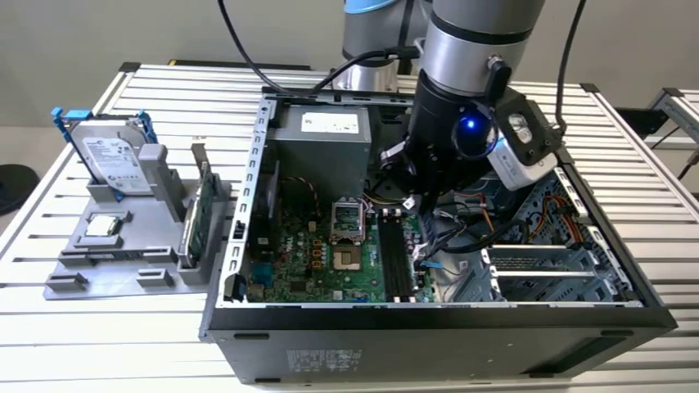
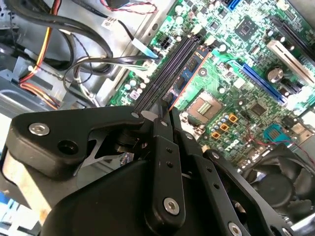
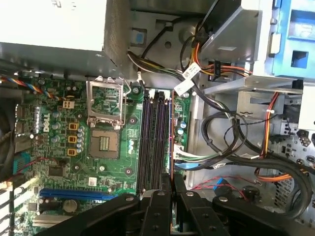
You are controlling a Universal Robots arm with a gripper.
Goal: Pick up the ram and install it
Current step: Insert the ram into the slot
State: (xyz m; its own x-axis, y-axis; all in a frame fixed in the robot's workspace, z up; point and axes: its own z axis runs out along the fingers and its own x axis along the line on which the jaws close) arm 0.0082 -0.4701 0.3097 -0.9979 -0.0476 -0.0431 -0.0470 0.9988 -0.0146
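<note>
Black gripper linkage fills the foreground in both wrist views, and its fingers are drawn narrow, pinching the ram at one end. The stick is seen edge-on in the first wrist view, as a thin line running away from the gripper.

The landmark is the processor socket on the green motherboard. The black memory slots lie just beside the socket and parallel to it. The ram stands along these slots, over their side away from the socket. Whether its contact edge is seated cannot be told.

In the exterior view the arm reaches down into the open computer case, with the gripper to the right of the socket, past the memory slots. The grey power supply sits beyond the socket. Well apart from the socket, outside the case, a grey tray holds the hard drive and an upright expansion card.
</note>
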